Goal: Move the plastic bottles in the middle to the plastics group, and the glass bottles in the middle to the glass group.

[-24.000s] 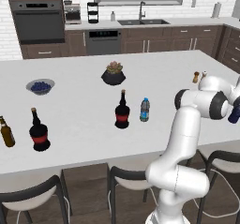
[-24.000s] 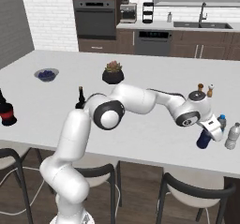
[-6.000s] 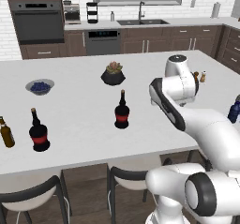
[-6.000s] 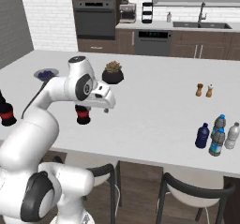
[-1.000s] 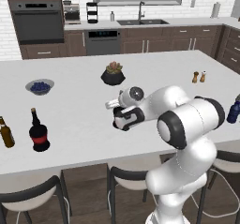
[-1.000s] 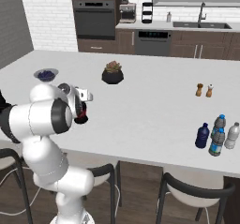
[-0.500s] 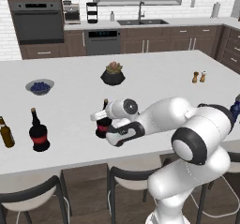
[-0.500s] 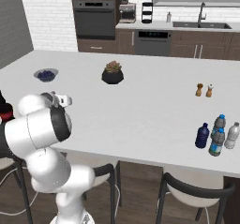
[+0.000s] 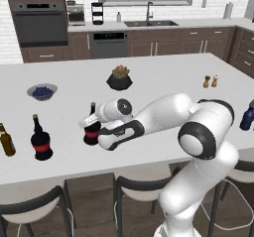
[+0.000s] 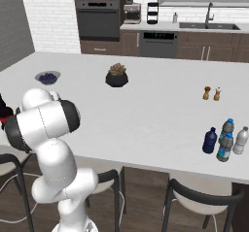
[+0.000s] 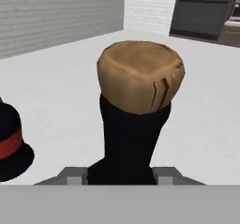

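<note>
The gripper [image 9: 93, 132] is clamped on a black bottle [image 9: 91, 128], around its shoulder, over the left half of the counter [image 9: 163, 89]. The bottle stands upright; in the hand view its cork [image 11: 139, 75] and neck [image 11: 129, 141] rise between the fingers. Whether its base touches the surface cannot be told.

Clearances, left base view:
- Left of the held bottle: a second black bottle [image 9: 41, 141] with a red band, near but apart. Bare counter lies between the two.
- Further left: an amber bottle [image 9: 6, 141] at the view's edge, just beside the second black bottle.
- Behind: a blueberry bowl [image 9: 41, 91] and a dark plant pot [image 9: 119, 79], both well apart from the held bottle.
- Front: the held bottle sits near the counter's front edge, above the stools [image 9: 141, 191].

Right end of the counter, right base view: a dark blue bottle [image 10: 210, 140], two clear blue-capped bottles [image 10: 224, 147] and a pale bottle [image 10: 240, 140] are clustered close together near the front edge. Two shakers [image 10: 212, 93] stand behind them, well apart. The wide middle of the counter between pot and shakers is open.

The surface is flat and white. Behind it run dark cabinets, a wall oven [image 10: 98, 18] and a sink [image 10: 206, 25] under a window.
</note>
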Tool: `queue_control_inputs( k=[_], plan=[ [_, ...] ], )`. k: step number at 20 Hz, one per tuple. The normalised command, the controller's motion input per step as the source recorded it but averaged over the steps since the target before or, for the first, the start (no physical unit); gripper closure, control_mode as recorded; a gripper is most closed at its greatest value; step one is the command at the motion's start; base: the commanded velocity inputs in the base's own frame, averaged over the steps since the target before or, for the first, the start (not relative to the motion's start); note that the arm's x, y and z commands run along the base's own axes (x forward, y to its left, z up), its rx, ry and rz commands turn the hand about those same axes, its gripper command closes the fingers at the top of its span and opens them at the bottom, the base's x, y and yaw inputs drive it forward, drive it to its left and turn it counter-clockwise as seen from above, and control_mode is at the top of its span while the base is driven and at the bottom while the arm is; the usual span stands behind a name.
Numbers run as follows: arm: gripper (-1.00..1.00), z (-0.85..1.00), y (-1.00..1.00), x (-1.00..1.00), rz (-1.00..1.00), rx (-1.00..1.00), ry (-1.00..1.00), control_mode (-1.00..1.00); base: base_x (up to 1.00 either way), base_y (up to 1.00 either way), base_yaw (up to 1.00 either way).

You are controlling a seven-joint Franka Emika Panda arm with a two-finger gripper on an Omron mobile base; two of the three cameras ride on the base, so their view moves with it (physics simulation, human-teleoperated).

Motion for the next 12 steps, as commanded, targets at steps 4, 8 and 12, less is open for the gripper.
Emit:
queue_control_inputs(
  k=[4, 8, 12],
  plan=[
    [1.00, -0.12, 0.83, 0.00, 0.11, 0.00, -0.03, -1.00, 0.00, 0.00, 0.00],
    [1.00, -0.12, 0.66, 0.00, 0.11, 0.00, -0.03, -1.00, 0.00, 0.00, 0.00],
    [1.00, -0.06, 0.49, 0.05, 0.04, 0.01, 0.00, -1.00, 0.00, 0.00, 0.00]
  ],
)
